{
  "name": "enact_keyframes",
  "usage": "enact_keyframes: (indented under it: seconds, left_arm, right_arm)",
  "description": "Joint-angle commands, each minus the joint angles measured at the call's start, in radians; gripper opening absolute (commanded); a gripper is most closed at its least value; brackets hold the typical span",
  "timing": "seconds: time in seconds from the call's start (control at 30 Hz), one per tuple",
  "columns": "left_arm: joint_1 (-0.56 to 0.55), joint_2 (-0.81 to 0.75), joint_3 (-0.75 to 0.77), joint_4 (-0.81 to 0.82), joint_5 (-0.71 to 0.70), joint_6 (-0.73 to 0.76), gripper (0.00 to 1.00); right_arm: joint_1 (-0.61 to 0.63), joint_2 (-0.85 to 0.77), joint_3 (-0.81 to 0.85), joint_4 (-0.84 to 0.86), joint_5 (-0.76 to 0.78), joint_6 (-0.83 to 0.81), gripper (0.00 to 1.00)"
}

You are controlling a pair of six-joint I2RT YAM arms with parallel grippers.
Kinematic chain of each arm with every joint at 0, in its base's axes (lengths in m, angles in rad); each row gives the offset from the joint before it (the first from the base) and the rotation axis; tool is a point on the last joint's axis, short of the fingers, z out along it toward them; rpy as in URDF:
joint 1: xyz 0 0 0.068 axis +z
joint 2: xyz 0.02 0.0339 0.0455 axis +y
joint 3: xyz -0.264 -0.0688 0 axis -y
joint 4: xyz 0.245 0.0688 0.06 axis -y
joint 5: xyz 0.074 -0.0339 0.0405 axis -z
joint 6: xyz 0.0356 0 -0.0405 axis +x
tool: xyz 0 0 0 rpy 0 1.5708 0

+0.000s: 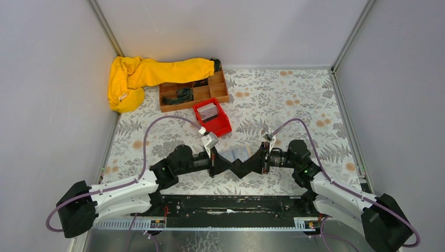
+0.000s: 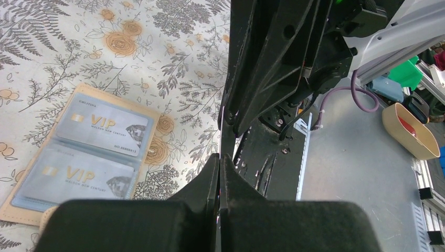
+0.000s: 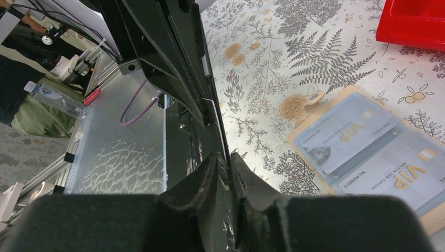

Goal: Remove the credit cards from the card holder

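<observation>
The card holder (image 1: 234, 154) lies before the bin (image 1: 224, 126).

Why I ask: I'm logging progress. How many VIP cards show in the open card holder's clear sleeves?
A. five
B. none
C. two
C: the left wrist view shows an upper VIP card and a lower VIP card, both sleeved in the open card holder lying on the tablecloth.

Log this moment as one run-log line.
card holder: open on table, two cards in sleeves | left end effector: shut | right end effector: unclear | red bin: grey card inside
</observation>
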Motion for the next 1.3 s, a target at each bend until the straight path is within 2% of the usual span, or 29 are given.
enact_keyframes:
  seconds: [0.0, 0.13, 0.27, 0.33, 0.4, 0.47, 0.5, 0.57, 0.7, 0.77, 0.9, 1.0, 1.13, 1.27]
  left_arm:
    - [-0.002, 0.009, 0.005, 0.057, 0.008, 0.016, 0.00]
    - [-0.002, 0.009, 0.010, 0.050, -0.002, 0.022, 0.00]
    - [-0.002, 0.010, 0.008, 0.044, -0.017, 0.022, 0.01]
    - [-0.003, 0.007, 0.004, 0.043, -0.041, 0.019, 0.17]
    - [-0.002, -0.003, 0.001, 0.037, -0.077, 0.027, 0.42]
    - [-0.001, -0.021, -0.002, 0.016, -0.151, 0.035, 0.59]
    - [-0.002, -0.029, -0.002, -0.004, -0.194, 0.041, 0.65]
    - [-0.002, -0.043, 0.007, -0.058, -0.317, 0.040, 0.71]
    - [-0.001, -0.013, 0.072, -0.173, -0.579, 0.061, 0.72]
    - [-0.001, 0.050, 0.144, -0.243, -0.639, 0.116, 0.72]
    - [0.000, 0.232, 0.308, -0.351, -0.688, 0.247, 0.71]
    - [0.019, 0.362, 0.409, -0.387, -0.770, 0.279, 0.71]
    - [0.086, 0.488, 0.497, -0.363, -0.699, 0.292, 0.71]
    - [0.124, 0.601, 0.587, -0.396, -0.714, 0.309, 0.71]
  right_arm:
    - [-0.003, -0.011, 0.034, 0.088, -0.058, 0.007, 0.18]
    - [-0.003, -0.003, 0.030, 0.089, -0.071, 0.006, 0.00]
    - [-0.003, -0.001, 0.023, 0.093, -0.071, 0.007, 0.00]
    - [-0.003, -0.001, 0.022, 0.090, -0.064, 0.007, 0.00]
    - [-0.003, -0.007, 0.019, 0.085, -0.035, 0.007, 0.00]
    - [-0.003, -0.029, 0.013, 0.072, 0.027, 0.007, 0.00]
    - [-0.003, -0.044, 0.014, 0.047, 0.087, 0.002, 0.00]
    - [-0.003, -0.092, 0.027, -0.052, 0.200, -0.033, 0.00]
    - [-0.003, -0.201, 0.052, -0.237, 0.459, -0.073, 0.00]
    - [-0.003, -0.229, 0.067, -0.316, 0.557, -0.088, 0.00]
    - [-0.003, -0.257, 0.076, -0.384, 0.631, -0.101, 0.00]
    - [-0.003, -0.277, 0.058, -0.394, 0.689, -0.094, 0.00]
    - [-0.003, -0.301, 0.059, -0.450, 0.738, -0.107, 0.00]
    - [-0.004, -0.333, 0.069, -0.512, 0.760, -0.147, 0.00]
